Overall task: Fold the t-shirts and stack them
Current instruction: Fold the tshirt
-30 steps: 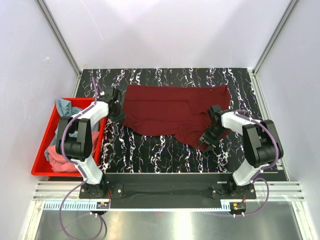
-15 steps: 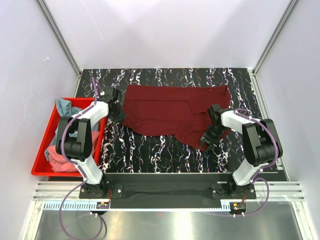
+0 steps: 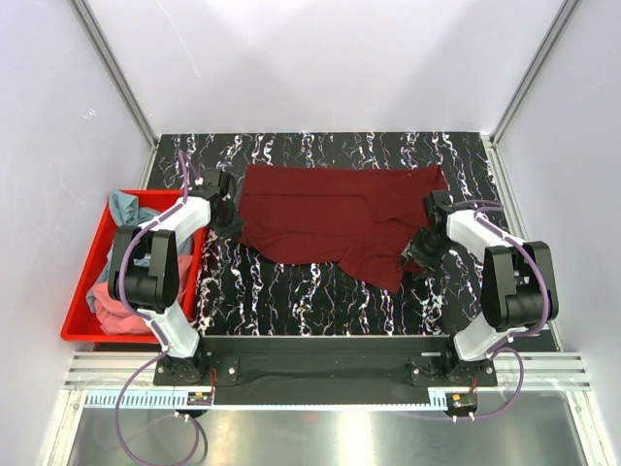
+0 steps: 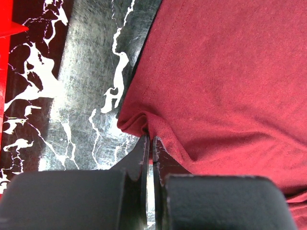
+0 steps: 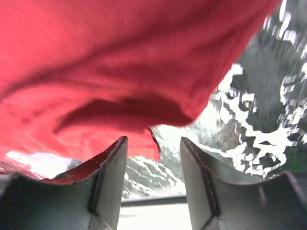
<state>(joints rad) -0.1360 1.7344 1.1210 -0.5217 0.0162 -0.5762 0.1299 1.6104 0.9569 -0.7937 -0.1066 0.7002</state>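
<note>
Cloth is puckering into a small fold right at the tips of my left gripper (image 4: 148,142). Its two fingers are pressing together with only a hairline between them. I am pinching the maroon shirt (image 3: 325,214) there, at its 8 o'clock corner as the overhead camera shows it.

That shirt is lying spread out, mostly flat, across the black white-veined table (image 3: 291,291). It is filling the middle and reaching toward 12 o'clock, with a flap trailing down toward 5 o'clock. A few creases are showing on its surface. My left arm is stretching along the 9 o'clock side of the table to reach that corner.

My right gripper (image 5: 153,142) is sitting at the shirt's 4 o'clock edge, beside the trailing flap. Its fingers are standing well apart, gripping nothing. Through that wrist's camera the cloth is hanging over and ahead of the gap, and a loose edge is dipping between the fingers. The picture is blurring, so I cannot tell whether either finger is touching the cloth.

At 9 o'clock, just off the table's edge, the red bin (image 3: 80,301) is holding the other two shirts. The teal shirt (image 3: 123,206) is bunching up at the bin's 12 o'clock end. The pink shirt (image 3: 105,296) is crumpling lower down, toward 6 o'clock, partly hidden behind my left arm.
</note>
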